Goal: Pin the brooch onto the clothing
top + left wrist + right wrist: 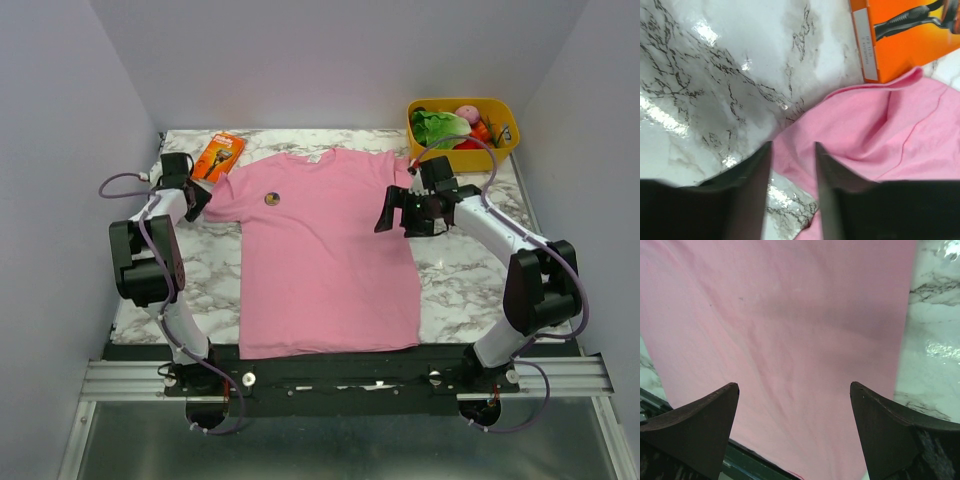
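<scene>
The pink clothing (320, 250) lies spread flat on the marble table. The brooch (272, 198), a small dark round disc, sits on its upper left chest. My left gripper (199, 204) is at the tip of the shirt's left sleeve. In the left wrist view its fingers (792, 150) stand apart over the sleeve's hem (880, 130), with nothing pinched between them. My right gripper (388, 213) hovers over the shirt's right side near the right sleeve. In the right wrist view it (794, 385) is wide open above the smooth pink fabric (790, 315). Neither wrist view shows the brooch.
An orange rectangular package (218, 155) lies at the back left, just beyond the left sleeve (905, 35). A yellow bin (450, 102) holding toy vegetables stands at the back right. The table's dark front edge (755, 460) runs under the shirt's hem.
</scene>
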Controlling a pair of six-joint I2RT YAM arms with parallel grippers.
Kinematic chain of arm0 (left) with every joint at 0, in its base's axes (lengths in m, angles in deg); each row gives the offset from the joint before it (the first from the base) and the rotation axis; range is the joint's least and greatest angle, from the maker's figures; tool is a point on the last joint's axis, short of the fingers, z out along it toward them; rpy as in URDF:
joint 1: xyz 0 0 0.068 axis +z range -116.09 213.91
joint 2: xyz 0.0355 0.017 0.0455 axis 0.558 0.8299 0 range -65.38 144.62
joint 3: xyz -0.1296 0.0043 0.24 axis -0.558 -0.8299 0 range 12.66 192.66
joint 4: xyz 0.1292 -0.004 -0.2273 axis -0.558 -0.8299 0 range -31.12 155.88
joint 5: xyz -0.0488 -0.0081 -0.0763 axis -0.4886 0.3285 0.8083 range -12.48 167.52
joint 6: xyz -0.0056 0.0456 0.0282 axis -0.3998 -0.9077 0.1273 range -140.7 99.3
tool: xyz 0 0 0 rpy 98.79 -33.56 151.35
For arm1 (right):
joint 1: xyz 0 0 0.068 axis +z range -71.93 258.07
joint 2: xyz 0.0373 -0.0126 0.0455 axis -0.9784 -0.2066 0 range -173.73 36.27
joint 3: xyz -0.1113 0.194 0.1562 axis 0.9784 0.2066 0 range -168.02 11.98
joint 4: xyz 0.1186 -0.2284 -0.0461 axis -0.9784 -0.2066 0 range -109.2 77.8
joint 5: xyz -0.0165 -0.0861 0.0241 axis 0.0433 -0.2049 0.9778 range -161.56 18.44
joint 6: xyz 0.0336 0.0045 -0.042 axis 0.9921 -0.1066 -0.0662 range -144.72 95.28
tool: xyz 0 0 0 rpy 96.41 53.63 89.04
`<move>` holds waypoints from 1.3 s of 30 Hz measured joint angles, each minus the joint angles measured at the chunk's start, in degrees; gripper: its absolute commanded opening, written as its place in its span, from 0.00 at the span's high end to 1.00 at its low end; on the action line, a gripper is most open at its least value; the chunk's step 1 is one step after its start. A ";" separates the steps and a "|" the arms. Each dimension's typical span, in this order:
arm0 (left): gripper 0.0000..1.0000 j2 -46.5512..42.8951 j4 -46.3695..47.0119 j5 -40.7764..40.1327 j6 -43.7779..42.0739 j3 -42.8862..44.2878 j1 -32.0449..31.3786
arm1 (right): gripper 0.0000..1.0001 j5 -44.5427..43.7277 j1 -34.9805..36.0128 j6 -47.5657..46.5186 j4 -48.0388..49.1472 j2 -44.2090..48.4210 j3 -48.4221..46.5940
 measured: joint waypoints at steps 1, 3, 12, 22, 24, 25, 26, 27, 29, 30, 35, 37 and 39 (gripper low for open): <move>0.26 -1.14 -0.02 0.13 -0.13 -0.31 0.02 | 0.00 -0.66 0.00 0.02 -0.15 0.00 -0.76; 0.22 -3.98 -0.04 0.74 -0.59 -0.90 0.02 | 0.00 -1.95 0.00 0.04 -0.22 0.00 -2.14; 0.44 -18.78 0.35 3.32 -4.28 -6.16 -5.97 | 0.00 -5.49 -1.25 1.03 -0.59 -3.06 -9.75; 1.00 -32.28 -2.03 6.14 -4.37 -24.52 -23.39 | 0.00 -7.13 -3.72 3.52 -0.92 -11.04 -17.73; 1.00 -33.81 -3.30 5.81 -3.61 -26.84 -28.20 | 0.00 -7.08 -4.11 3.93 -0.94 -12.13 -18.99; 1.00 -34.32 -3.74 5.88 -3.26 -27.78 -29.81 | 0.00 -7.08 -4.35 4.17 -0.98 -12.59 -19.54; 1.00 -35.04 -3.82 5.88 -2.58 -29.11 -31.21 | 0.00 -7.06 -4.50 4.26 -0.96 -12.94 -19.89; 1.00 -35.69 -3.85 5.84 -2.14 -30.40 -31.74 | 0.00 -7.04 -4.63 4.37 -1.01 -13.27 -20.20; 1.00 -36.92 -4.13 5.68 -0.87 -33.75 -31.87 | 0.00 -7.02 -4.96 4.52 -0.96 -13.62 -20.44; 1.00 -37.33 -4.44 5.60 -0.02 -35.76 -31.87 | 0.00 -7.02 -5.14 4.61 -1.03 -13.68 -20.44; 1.00 -37.62 -6.05 5.64 2.71 -41.53 -31.76 | 0.00 -7.04 -6.43 4.76 -1.01 -14.23 -20.44; 1.00 -38.07 -6.25 5.46 3.50 -41.72 -31.74 | 0.00 -7.06 -7.02 4.76 -1.01 -14.53 -20.44; 1.00 -38.49 -6.82 5.29 4.00 -41.86 -31.76 | 0.00 -7.06 -7.63 4.76 -1.01 -14.84 -20.44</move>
